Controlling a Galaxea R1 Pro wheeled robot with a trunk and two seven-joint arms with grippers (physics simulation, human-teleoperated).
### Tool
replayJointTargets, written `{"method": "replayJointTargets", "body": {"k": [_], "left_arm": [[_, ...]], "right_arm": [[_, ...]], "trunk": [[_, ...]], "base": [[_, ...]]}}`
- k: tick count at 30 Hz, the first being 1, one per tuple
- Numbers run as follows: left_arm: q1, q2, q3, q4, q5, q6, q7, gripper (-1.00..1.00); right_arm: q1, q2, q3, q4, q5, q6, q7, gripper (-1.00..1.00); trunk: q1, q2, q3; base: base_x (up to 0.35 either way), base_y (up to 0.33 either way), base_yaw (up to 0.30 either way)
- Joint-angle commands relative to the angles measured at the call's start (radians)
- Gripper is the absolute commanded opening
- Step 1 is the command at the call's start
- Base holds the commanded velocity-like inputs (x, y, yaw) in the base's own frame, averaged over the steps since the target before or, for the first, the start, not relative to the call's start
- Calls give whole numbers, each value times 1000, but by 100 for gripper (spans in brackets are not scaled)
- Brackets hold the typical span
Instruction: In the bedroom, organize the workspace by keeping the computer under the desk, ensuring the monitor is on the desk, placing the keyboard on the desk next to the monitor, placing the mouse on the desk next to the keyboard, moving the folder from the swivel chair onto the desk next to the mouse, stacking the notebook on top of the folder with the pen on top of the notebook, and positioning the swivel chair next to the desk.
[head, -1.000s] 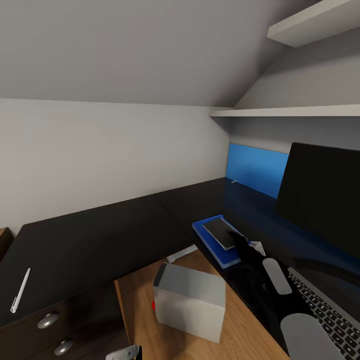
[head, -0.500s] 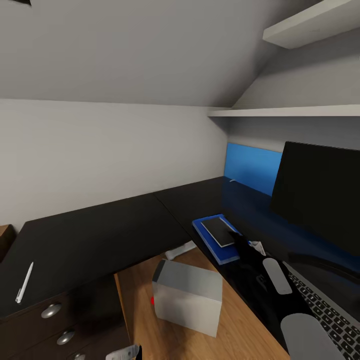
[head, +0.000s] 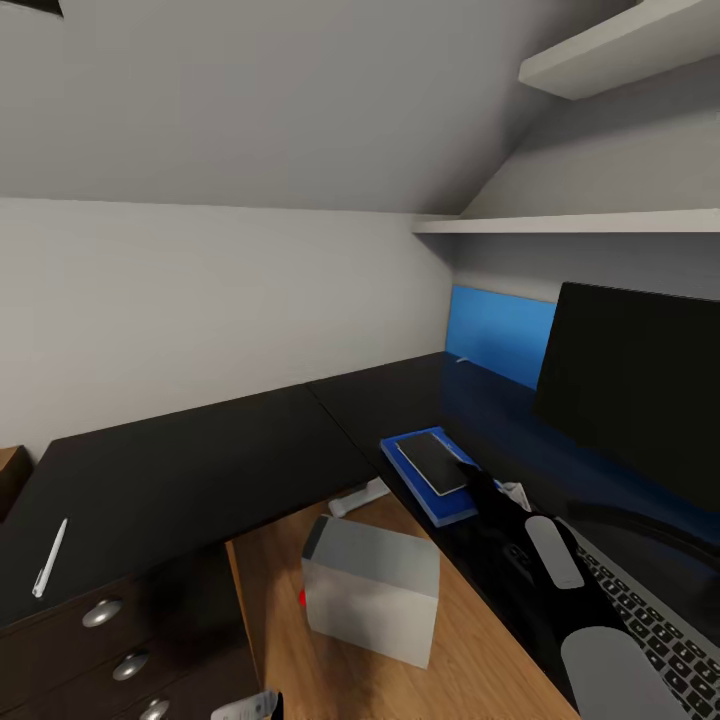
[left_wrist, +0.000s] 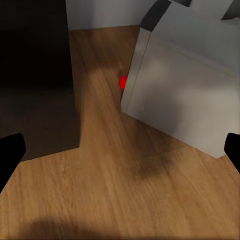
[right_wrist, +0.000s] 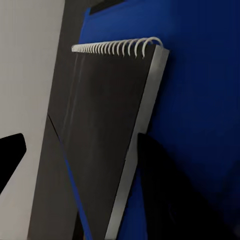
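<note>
White pen (head: 47, 557) is lying on the far-left wing of the desk (head: 200, 470), above the drawer knobs (head: 102, 612) and well apart from the stack. I'm treating it as the next pick.

Left gripper (left_wrist: 120, 150) is hanging fingers apart and empty over the wood floor (left_wrist: 100, 200), beside the computer (left_wrist: 185, 95). The computer is sitting on the floor beside the desk, so I'm leaving it alone.

The notebook (right_wrist: 105, 135) is lying flat on the folder (right_wrist: 200, 90), spiral edge inside the blue. The stack is sitting at the desk edge, left of the monitor (head: 640, 380).

Right gripper (right_wrist: 85, 170) is over the notebook, jaws spread, clamping nothing; one finger (right_wrist: 165, 195) is lying close along the notebook's edge.

My read of how to do it well:
- I'm lifting the right gripper straight up so that finger isn't dragging the notebook off the folder.
- I'm approaching the pen top-down, jaws across its width, since it's thin and may roll.
</note>
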Motion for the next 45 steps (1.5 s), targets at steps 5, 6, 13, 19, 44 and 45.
{"method": "replayJointTargets", "body": {"k": [5, 6, 13, 19, 44, 45], "left_arm": [[-2, 1, -5, 0, 8, -7, 4, 100], [-2, 1, -5, 0, 8, -7, 4, 100], [-2, 1, -3, 0, 30, -7, 4, 100], [-2, 1, -2, 0, 40, -7, 4, 100], [-2, 1, 1, 1, 41, -7, 5, 100], [-2, 1, 1, 1, 41, -7, 5, 100]], "right_arm": [[0, 0, -1, -1, -4, 5, -10, 100], [0, 0, -1, -2, -4, 5, -10, 100], [0, 0, 0, -2, -4, 5, -10, 100], [0, 0, 0, -3, -4, 5, -10, 100], [3, -5, 631, -417, 162, -22, -672, 100], [3, -4, 641, -420, 163, -24, -677, 100]], "trunk": [[-4, 6, 2], [-8, 13, 5], [-35, 62, 27], [-58, 104, 46], [-153, 279, 124], [-157, 286, 127]], "base": [[-2, -2, 0], [0, 0, 0], [0, 0, 0], [0, 0, 0], [0, 0, 0], [0, 0, 0]]}}
